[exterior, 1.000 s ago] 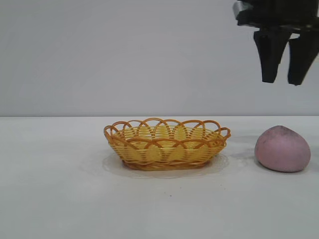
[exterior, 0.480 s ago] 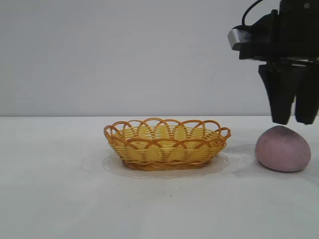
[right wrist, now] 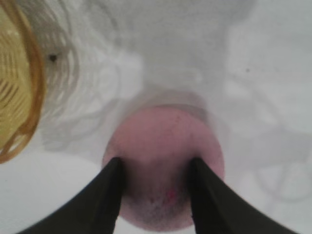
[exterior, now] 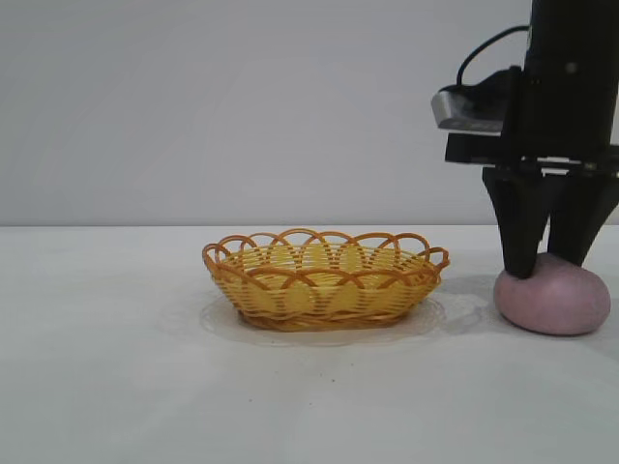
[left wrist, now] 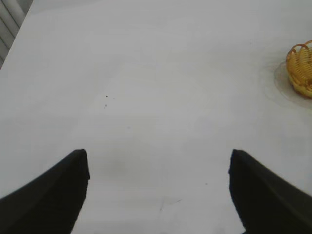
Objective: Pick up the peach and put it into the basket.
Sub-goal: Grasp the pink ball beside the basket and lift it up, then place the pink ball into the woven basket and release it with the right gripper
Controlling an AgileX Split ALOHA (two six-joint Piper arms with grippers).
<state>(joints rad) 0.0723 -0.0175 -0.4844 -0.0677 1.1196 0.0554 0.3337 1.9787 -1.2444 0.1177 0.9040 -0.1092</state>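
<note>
Right gripper lower now, from high above the peach down onto it, fingers narrower.

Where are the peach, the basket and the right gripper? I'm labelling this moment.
peach (exterior: 566, 307): exterior view, lower front of the fruit.
basket (exterior: 324, 298): exterior view, front woven wall.
right gripper (exterior: 551, 261): exterior view, midway between fingertips.

No readable txt, labels, brands or nos. anywhere in these views.

Bare table lies open left of the basket; peach close right.
</note>
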